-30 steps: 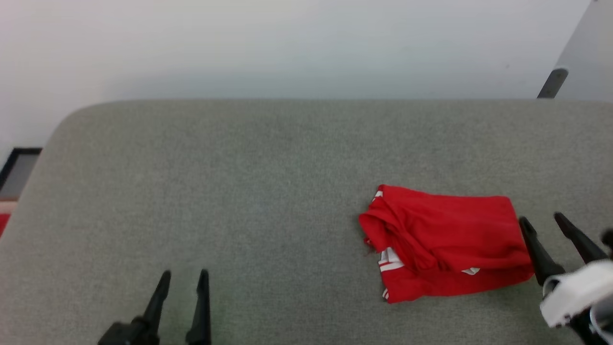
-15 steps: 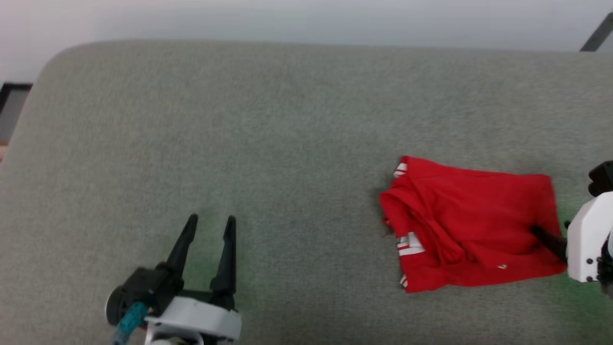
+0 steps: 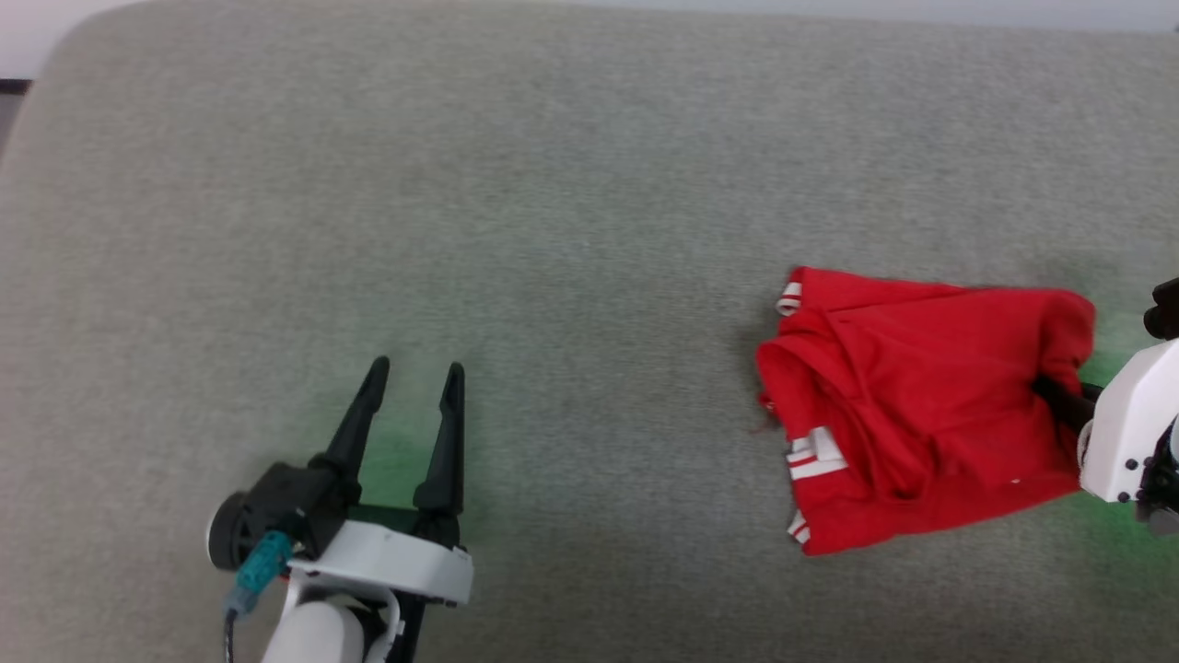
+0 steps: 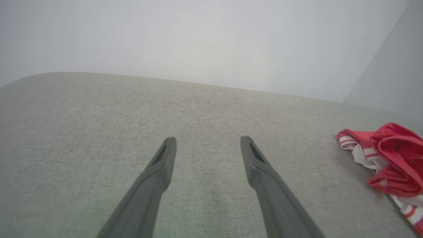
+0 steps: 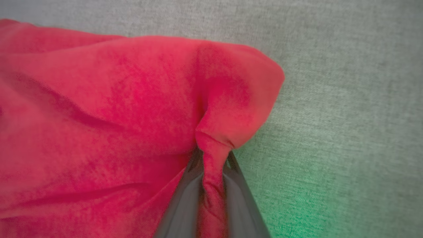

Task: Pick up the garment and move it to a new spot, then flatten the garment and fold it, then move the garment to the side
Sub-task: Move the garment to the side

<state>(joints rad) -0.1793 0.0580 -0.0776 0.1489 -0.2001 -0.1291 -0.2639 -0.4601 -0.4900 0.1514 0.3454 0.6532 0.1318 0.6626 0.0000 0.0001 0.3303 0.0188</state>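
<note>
Garment (image 3: 907,405) lengthwise left-right, striped trim (image 3: 815,458) leftward

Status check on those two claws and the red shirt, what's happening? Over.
Right gripper pinched shut on garment edge. Left gripper open, holding nothing, off to the side. Garment rumpled, lying on grey surface. Nothing in the way.

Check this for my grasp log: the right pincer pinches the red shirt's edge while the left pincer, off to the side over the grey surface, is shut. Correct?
No: the left pincer is open, fingers spread apart, as the left wrist view shows. The right pincer does pinch the garment's edge.
</note>
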